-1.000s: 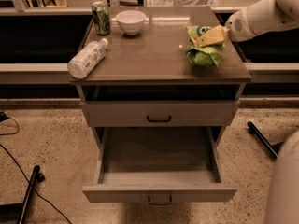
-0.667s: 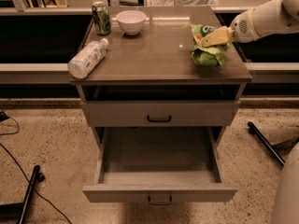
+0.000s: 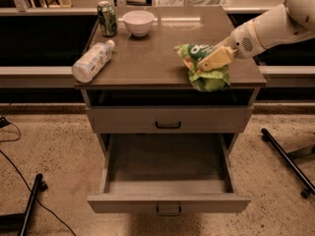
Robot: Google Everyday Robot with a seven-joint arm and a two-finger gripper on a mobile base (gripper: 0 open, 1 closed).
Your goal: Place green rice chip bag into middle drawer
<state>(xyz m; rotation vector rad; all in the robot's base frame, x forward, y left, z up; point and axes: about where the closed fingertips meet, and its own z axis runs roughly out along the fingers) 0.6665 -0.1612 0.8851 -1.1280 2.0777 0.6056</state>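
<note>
Green rice chip bag (image 3: 206,75) is held above the right front of the cabinet top (image 3: 147,58), crumpled. Middle drawer (image 3: 167,181) is pulled open below. Gripper (image 3: 210,62) reaches in from the right, pinching the bag. Bottle (image 3: 92,61) lies at left on its side. Bowl (image 3: 138,22) and can (image 3: 107,18) stand at the rear.

Jaws grip crumpled green rice chip bag (image 3: 209,78) over cabinet's (image 3: 147,58) right-front corner; middle drawer (image 3: 128,204) open.

Dim warm overhead light, pale glare streak on the tabletop (image 3: 152,58) upper centre, gripper (image 3: 215,59) right of centre, clamped on the green rice chip bag (image 3: 209,80), well lit, middle drawer (image 3: 167,203) interior in shade, black shadow at left and right edges beneath the counters (image 3: 34,72).
</note>
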